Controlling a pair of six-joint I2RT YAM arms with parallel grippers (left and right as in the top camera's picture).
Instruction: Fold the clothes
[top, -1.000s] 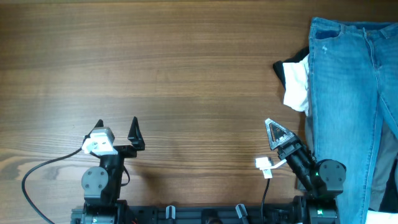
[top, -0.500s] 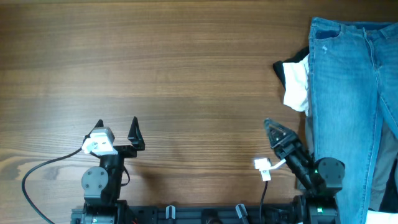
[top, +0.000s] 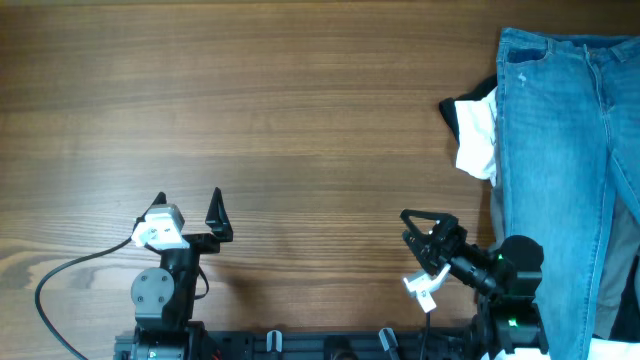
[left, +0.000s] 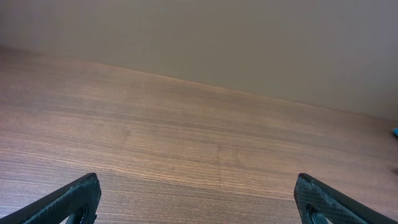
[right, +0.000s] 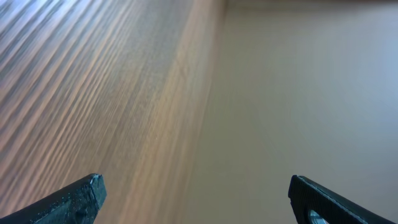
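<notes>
The clothes lie in a pile at the table's right end in the overhead view. Light-blue jeans (top: 560, 150) lie flat on top, with a white garment (top: 478, 140) and a black one (top: 458, 112) poking out at their left edge, and grey trousers (top: 625, 250) under their right side. My right gripper (top: 420, 224) is open and empty at the front, left of the jeans, pointing away from them. My left gripper (top: 188, 198) is open and empty at the front left, far from the clothes. Both wrist views, left gripper (left: 199, 208) and right gripper (right: 196, 205), show wide jaws with nothing between them.
Bare wooden table (top: 280, 110) spreads across the left and middle. The table's far edge and a plain wall (left: 249, 37) show beyond the left gripper. The right wrist view is tilted, with table (right: 93, 81) to the left and wall (right: 298, 93) to the right. A black cable (top: 60, 280) loops at the front left.
My right arm has turned its gripper leftward, away from the jeans, and drawn back a little toward the front edge. The left arm and the clothes have not moved.
</notes>
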